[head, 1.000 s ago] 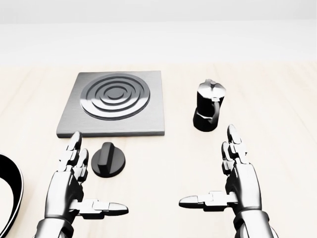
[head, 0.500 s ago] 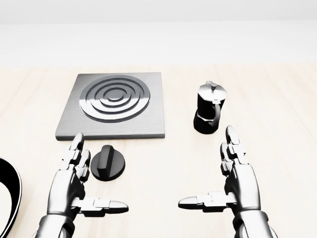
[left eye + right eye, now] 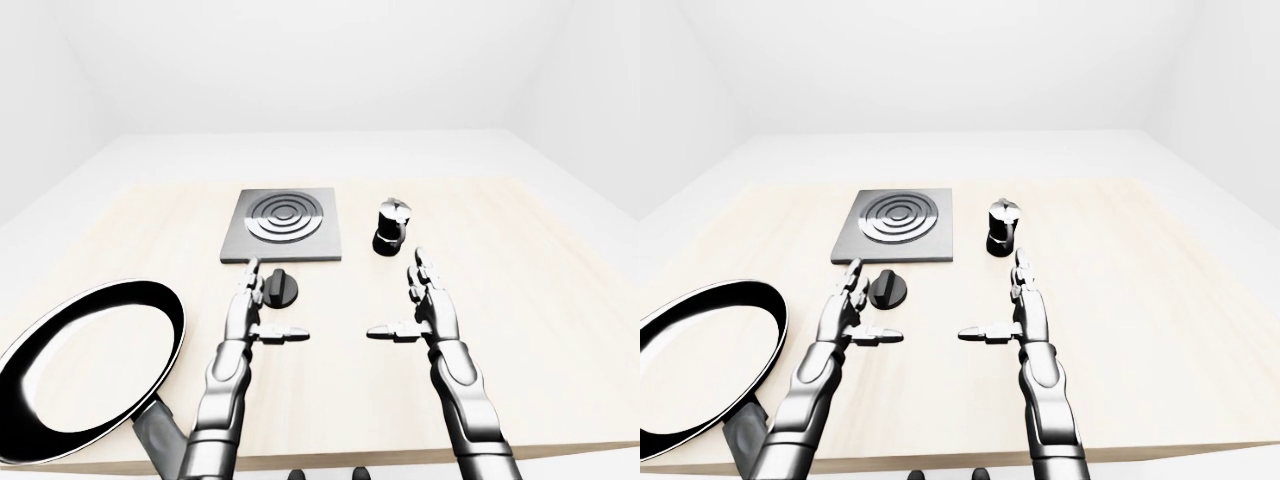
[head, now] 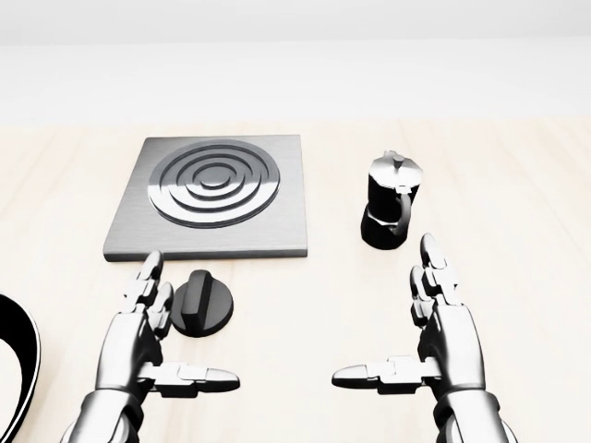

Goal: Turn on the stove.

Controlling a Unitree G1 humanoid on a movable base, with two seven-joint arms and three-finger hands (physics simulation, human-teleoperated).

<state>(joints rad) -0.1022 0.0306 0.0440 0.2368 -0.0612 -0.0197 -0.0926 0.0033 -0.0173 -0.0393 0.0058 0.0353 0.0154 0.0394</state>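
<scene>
**Pale wooden surface with stove, knob and two open robot hands**

Pale wood forms the surface point(image 4: 517, 185) on which every item rests. In the head view, the grey square stove point(image 4: 211, 196), with concentric rings on its hotplate, lies at upper left. Its black round knob point(image 4: 202, 304), crossed by a raised bar grip, sits apart from the plate, just below the stove's lower edge. A black and silver moka pot point(image 4: 391, 212) stands upright to the right of the stove, well apart from it.

The left robot hand point(image 4: 140, 343) reaches in from the lower left, fingers spread wide and pointing toward the stove, thumb extended to the right. Its fingertips point(image 4: 150, 273) lie just beside the knob's left edge; whether they touch it cannot be told. The right robot hand point(image 4: 443, 337) mirrors this pose at lower right, fingers wide, thumb pointing left, holding nothing, its fingertips just below the moka pot.

In the left-eye view, a black frying pan point(image 3: 90, 368) with a bright rim occupies the lower left of the surface.
</scene>
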